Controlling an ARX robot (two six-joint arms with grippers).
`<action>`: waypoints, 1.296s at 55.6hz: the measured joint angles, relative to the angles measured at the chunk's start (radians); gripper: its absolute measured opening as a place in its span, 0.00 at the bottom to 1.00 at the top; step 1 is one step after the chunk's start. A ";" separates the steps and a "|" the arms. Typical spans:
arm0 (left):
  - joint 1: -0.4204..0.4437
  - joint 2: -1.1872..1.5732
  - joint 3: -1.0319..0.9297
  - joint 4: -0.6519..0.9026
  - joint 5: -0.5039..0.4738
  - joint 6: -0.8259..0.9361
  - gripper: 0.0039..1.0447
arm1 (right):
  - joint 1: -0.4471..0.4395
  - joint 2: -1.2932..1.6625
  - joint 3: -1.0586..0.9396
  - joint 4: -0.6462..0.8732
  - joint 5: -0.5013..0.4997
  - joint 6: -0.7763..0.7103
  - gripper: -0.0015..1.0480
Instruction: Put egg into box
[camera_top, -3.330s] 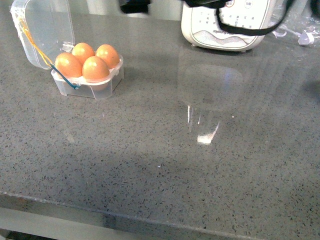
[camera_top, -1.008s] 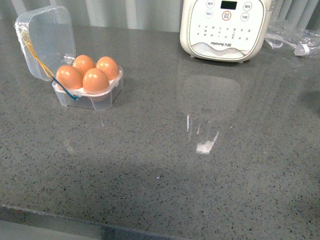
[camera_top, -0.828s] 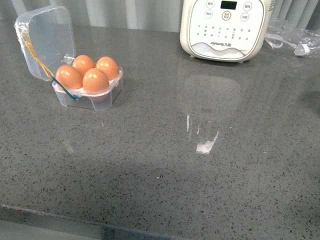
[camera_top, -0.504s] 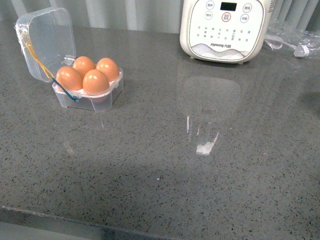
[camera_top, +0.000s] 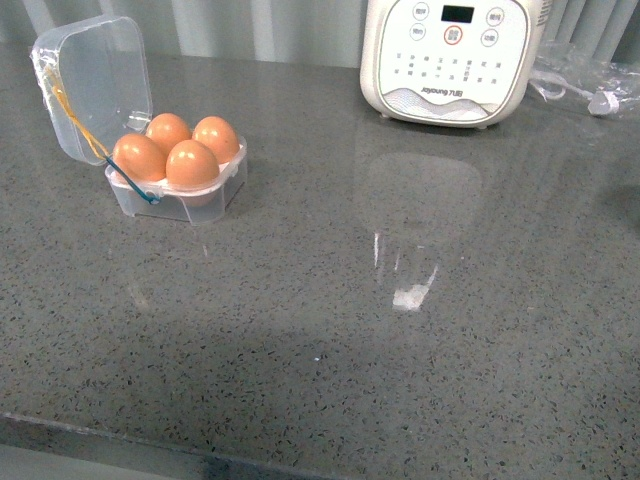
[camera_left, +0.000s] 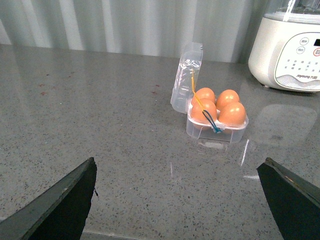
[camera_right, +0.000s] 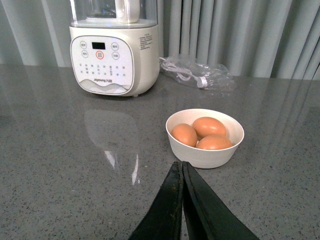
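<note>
The box (camera_left: 217, 127) stands beyond the widely spread left gripper (camera_left: 178, 161), at ten o'clock on the counter (camera_top: 300, 350), lid up, four eggs (camera_top: 191, 162) filling its cups. The right gripper (camera_right: 181, 165), pinched closed and empty, faces a white bowl (camera_right: 205, 159) holding three more. A white appliance (camera_top: 445, 60) stands farthest, at one o'clock.

Four eggs (camera_top: 166, 131) in one box (camera_top: 150, 203) at ten o'clock; one white appliance (camera_top: 447, 60) at one o'clock; one bowl (camera_right: 205, 157) holding three eggs, perhaps more underneath.
</note>
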 joint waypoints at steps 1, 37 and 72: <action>0.000 0.000 0.000 0.000 0.000 0.000 0.94 | 0.000 0.000 0.000 0.000 0.000 0.000 0.10; 0.000 0.000 0.000 0.000 0.000 0.000 0.94 | 0.000 0.000 0.000 0.000 0.000 0.001 0.93; -0.089 0.236 0.144 -0.377 -0.278 -0.163 0.94 | 0.000 0.000 0.000 0.000 0.000 0.001 0.93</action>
